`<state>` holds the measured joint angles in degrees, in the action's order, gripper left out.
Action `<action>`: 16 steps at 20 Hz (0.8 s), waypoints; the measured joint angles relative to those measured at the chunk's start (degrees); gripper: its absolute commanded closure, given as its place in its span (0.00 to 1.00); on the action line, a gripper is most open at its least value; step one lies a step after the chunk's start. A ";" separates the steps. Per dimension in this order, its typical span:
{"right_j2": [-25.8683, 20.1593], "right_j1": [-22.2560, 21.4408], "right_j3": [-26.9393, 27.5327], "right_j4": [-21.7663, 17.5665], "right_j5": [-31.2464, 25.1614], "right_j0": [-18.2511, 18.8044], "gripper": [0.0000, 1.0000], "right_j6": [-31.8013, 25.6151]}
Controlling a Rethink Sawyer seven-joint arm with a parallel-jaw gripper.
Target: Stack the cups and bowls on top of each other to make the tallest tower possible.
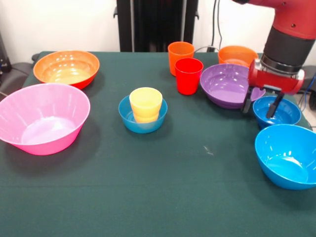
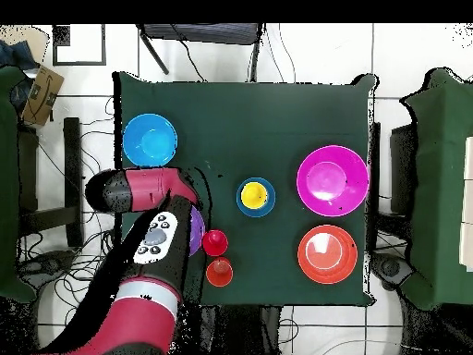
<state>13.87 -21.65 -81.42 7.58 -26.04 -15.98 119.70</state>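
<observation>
Yellow cup [image 1: 145, 103] inside unlabelled small blue bowl [image 1: 142, 120]

Glossy plastic bowls [image 1: 44, 118] & cups [image 1: 189, 75]; matt cloth table [image 1: 163, 187].

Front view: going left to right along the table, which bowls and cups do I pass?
Large pink bowl → large orange bowl → yellow cup in a small blue bowl → red cup → purple bowl → bright blue bowl.
</observation>
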 measured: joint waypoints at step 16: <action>-1.71 0.94 -0.31 5.29 1.57 -0.44 0.00 0.00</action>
<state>12.16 -20.72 -81.74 12.87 -24.47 -16.41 119.70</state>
